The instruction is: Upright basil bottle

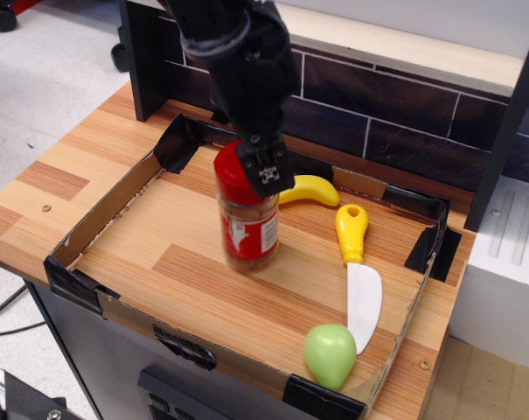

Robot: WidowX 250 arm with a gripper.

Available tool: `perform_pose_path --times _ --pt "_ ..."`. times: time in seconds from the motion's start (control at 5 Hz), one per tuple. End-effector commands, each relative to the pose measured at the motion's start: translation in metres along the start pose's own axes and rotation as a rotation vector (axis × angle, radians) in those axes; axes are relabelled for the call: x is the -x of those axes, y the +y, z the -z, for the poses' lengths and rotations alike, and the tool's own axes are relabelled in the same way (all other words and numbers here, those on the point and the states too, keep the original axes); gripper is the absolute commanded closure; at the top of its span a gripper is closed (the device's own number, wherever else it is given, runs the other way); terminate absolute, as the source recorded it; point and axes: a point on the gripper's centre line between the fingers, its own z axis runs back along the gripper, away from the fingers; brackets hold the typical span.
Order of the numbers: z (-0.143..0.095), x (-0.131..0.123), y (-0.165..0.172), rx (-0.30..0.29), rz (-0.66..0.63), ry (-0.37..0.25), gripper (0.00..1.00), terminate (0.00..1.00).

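The basil bottle [247, 229] is a clear jar with a red cap, a red-and-white label and brownish contents. It stands nearly upright on the wooden tray floor, near the middle of the tray. My black gripper [254, 171] comes down from above and is shut on the bottle's red cap. The fingertips are partly hidden against the cap.
A shallow cardboard-walled tray [98, 223] with black taped corners holds the bottle. A yellow banana [309, 189] lies just behind the bottle. A toy knife [357, 276] with a yellow handle lies to the right. A green pear [330, 353] sits at the front right. A dark brick-pattern backboard [404, 114] stands behind.
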Motion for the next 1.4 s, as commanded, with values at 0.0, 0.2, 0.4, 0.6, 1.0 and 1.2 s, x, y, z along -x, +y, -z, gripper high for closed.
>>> perform_pose_path --times 0.0,0.2,0.4,0.6,1.0,1.2 --pt "-0.013 -0.004 0.010 -0.015 -0.027 0.002 0.00 0.00" --pt "-0.023 -0.005 0.013 -0.018 -0.039 0.001 0.00 0.00" --pt "-0.045 -0.015 0.018 -0.064 -0.068 0.005 0.00 0.00" --pt "-0.072 -0.026 0.022 -0.090 -0.118 -0.009 0.00 0.00" --pt "-0.106 -0.038 0.028 -0.125 -0.182 -0.009 0.00 0.00" --pt "-0.106 -0.038 0.028 -0.125 -0.182 -0.009 0.00 1.00"
